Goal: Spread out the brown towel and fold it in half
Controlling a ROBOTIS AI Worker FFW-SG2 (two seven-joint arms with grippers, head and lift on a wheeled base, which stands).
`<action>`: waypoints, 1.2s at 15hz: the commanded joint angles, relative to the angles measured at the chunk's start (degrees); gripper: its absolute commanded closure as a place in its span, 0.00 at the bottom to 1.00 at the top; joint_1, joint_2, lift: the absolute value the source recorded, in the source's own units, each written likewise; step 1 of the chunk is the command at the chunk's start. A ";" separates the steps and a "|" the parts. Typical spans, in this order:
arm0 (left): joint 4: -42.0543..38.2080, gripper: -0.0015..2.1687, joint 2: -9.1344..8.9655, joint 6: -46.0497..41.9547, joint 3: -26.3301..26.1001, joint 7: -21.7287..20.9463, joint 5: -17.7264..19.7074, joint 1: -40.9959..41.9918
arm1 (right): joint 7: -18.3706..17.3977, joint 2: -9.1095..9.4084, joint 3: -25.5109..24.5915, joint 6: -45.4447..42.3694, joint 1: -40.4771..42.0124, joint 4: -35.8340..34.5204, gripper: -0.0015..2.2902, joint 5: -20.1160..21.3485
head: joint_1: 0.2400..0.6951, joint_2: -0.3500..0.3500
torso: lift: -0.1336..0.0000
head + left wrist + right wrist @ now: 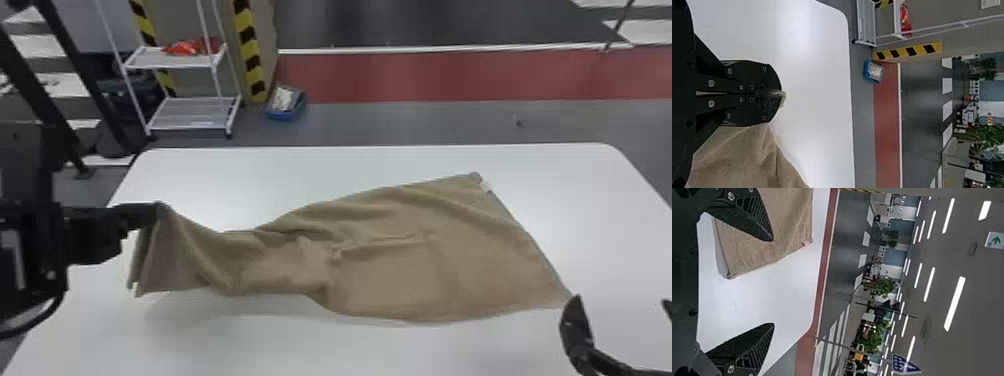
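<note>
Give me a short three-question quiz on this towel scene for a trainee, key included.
1. Multiple choice: which hand grips the brown towel? a) left b) right c) neither
2. True or false: the right hand is open and empty.
3. Fill in the blank, seen from the robot: a small white tag sits by the towel's ____ right corner (near/far).

Key: 1. a, the left hand is shut on it, lifting that end off the table; 2. true; 3. far.

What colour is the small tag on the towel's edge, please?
The tag looks white, clearest in the head view.
</note>
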 commanded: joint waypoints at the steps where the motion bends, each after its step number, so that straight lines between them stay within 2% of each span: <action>1: 7.29 0.78 -0.35 0.49 -3.82 -0.40 -3.33 -3.85 | -0.01 0.05 -0.50 0.50 0.00 -0.22 0.05 -0.06 | 1.00 0.61 | 0.04; 5: 20.30 0.78 -1.23 -5.84 -10.67 0.39 -10.54 -8.94 | 0.08 0.05 -0.59 1.03 -0.44 -0.22 0.05 -0.06 | 1.00 0.60 | 0.04; 7: 25.66 0.78 -1.32 -7.78 -11.64 1.01 -12.21 -12.02 | 0.08 0.05 -0.85 1.21 -0.44 -0.22 0.05 -0.15 | 1.00 0.61 | 0.04; 8: 27.51 0.65 -1.32 -7.78 -11.64 1.44 -12.21 -13.08 | 0.08 0.05 -1.03 1.38 -0.44 -0.13 0.05 -0.15 | 1.00 0.61 | 0.04; 9: 28.65 0.24 -1.23 -8.48 -11.81 2.68 -12.47 -13.52 | 0.08 0.05 -1.12 1.38 -0.44 -0.13 0.05 -0.24 | 1.00 0.62 | 0.04; 10: 28.91 0.00 -1.32 -8.83 -11.81 2.85 -13.00 -13.52 | 0.08 0.05 -1.20 1.38 -0.44 -0.05 0.05 -0.24 | 1.00 0.62 | 0.04; 13: 27.86 0.02 -1.32 -8.83 -10.50 3.82 -12.83 -11.67 | 0.08 0.05 -1.20 1.73 -0.97 0.22 0.05 -0.24 | 1.00 0.65 | 0.04; 18: 20.92 0.03 -1.32 -8.83 -6.54 3.20 -11.95 -6.66 | 0.08 0.05 -1.20 1.56 -0.88 0.48 0.05 -0.24 | 1.00 0.67 | 0.04</action>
